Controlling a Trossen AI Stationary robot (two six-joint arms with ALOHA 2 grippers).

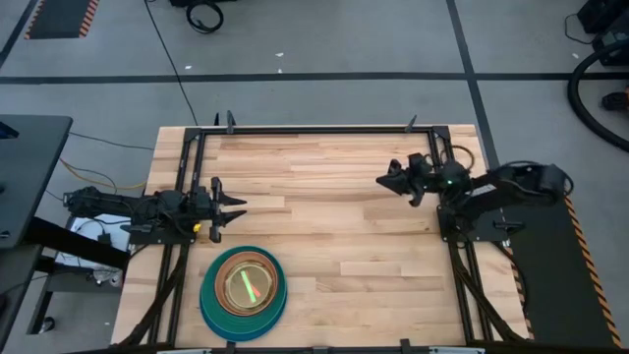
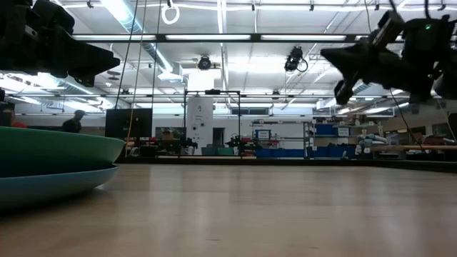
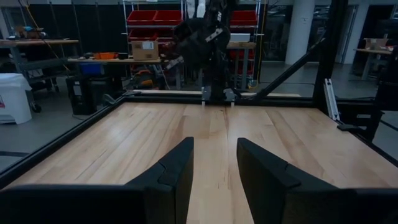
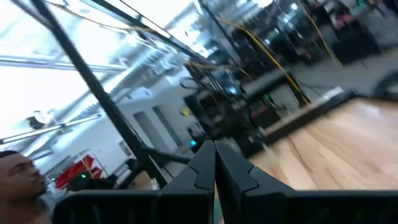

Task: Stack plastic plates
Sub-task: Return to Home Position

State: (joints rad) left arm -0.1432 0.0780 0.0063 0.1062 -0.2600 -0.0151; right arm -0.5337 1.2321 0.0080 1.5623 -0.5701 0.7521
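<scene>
The plates stand in one stack (image 1: 243, 287) near the table's near-left corner. A large blue plate lies at the bottom with a teal one on it, then brown and orange rims, and a small green-tinted plate on top. In the low view the stack (image 2: 50, 164) shows its teal and blue rims at the left. My left gripper (image 1: 239, 207) hovers open above the table, just beyond the stack, pointing right; its own view shows the fingers apart (image 3: 214, 155). My right gripper (image 1: 383, 180) hangs shut over the far-right part of the table, fingers together (image 4: 216, 158).
Bare wood (image 1: 354, 246) stretches between the stack and the right arm. A black frame rail (image 1: 314, 130) runs along the far edge and down both sides. A person's head (image 4: 18, 174) shows in the room beyond the table.
</scene>
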